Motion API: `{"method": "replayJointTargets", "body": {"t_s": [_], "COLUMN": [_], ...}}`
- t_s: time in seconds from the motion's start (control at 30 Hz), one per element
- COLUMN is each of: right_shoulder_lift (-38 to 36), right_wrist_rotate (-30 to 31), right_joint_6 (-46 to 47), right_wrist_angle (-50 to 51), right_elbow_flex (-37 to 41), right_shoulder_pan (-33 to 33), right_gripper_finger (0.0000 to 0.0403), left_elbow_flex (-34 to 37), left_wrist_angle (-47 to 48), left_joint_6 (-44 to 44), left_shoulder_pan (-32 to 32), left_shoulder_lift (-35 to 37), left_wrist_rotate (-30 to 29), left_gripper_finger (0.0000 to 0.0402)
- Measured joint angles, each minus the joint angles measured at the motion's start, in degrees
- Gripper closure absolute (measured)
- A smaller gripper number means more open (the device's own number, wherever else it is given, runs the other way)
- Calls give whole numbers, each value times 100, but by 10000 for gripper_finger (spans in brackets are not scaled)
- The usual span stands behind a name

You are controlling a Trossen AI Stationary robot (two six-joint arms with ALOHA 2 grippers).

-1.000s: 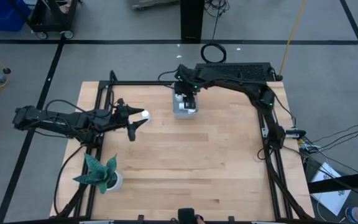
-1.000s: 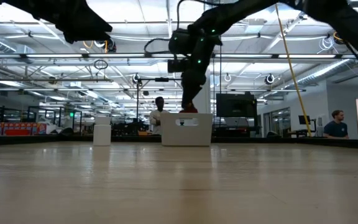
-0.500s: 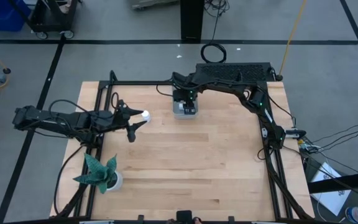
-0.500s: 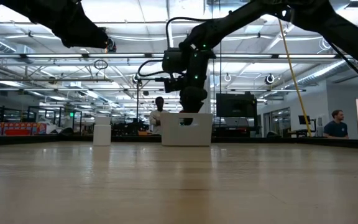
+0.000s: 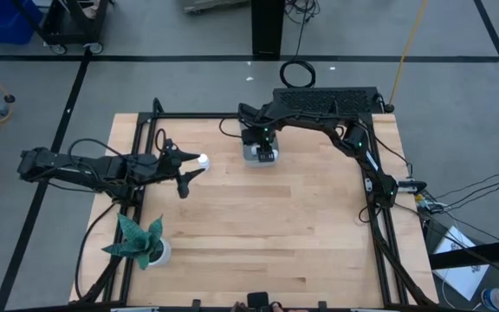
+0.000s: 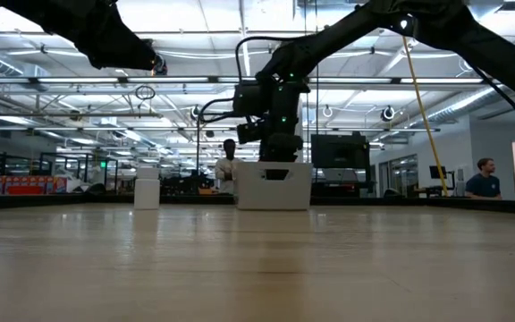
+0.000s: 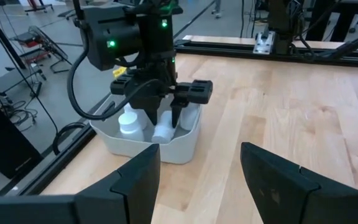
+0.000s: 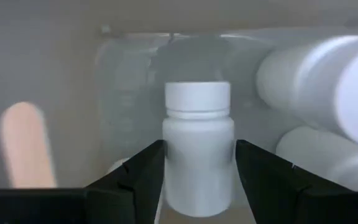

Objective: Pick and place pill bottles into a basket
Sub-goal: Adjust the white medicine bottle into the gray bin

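At the table's left side, the left gripper (image 5: 189, 171) hovers with its dark fingers spread, a tiny white cylindrical pill bottle (image 5: 203, 159) standing just beside its tip on the pale wooden table (image 5: 275, 225). A green plant in a white pot (image 5: 145, 243) sits near the front left corner. Farther right, toward the table's back, the right gripper (image 7: 163, 118) reaches down into the small pale grey-blue plastic basket (image 7: 182, 144), pinching a white capped bottle (image 8: 198, 146) between its fingers; other white bottles (image 8: 319, 81) lie inside beside it.
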State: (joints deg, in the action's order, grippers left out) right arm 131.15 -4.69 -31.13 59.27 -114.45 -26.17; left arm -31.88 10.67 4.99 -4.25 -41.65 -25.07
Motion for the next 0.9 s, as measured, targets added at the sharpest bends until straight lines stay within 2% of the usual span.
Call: {"method": "replayJointTargets", "body": {"t_s": [0.17,0.3,0.37,0.57,0.67,0.77,0.83,0.9], "right_shoulder_lift": [0,53,117,252,220,219,221,223], "right_wrist_rotate": [-29,-684,-695,-284,351,628,1222,1326], "right_joint_6": [-97,42,60,-122,-200,-316,-355,-354], "right_wrist_angle": [-21,-11,74,120,298,380,444,421], "right_elbow_flex": [0,-3,-16,-29,-24,-17,-17,-13], "right_shoulder_pan": [-49,-151,-199,-226,-143,-37,52,106], "right_gripper_finger": [224,237,244,253,250,249,248,248], "left_elbow_flex": [0,0,0,0,0,0,0,0], "left_wrist_angle": [-31,-26,-21,15,59,89,85,98], "left_joint_6": [-19,-16,7,9,19,7,19,26], "left_shoulder_pan": [7,7,7,7,7,7,7,7], "left_shoulder_lift": [0,0,0,0,0,0,2,2], "left_wrist_rotate": [3,5,8,21,38,62,84,157], "left_gripper_finger": [172,172,172,172,172,172,172,172]}}
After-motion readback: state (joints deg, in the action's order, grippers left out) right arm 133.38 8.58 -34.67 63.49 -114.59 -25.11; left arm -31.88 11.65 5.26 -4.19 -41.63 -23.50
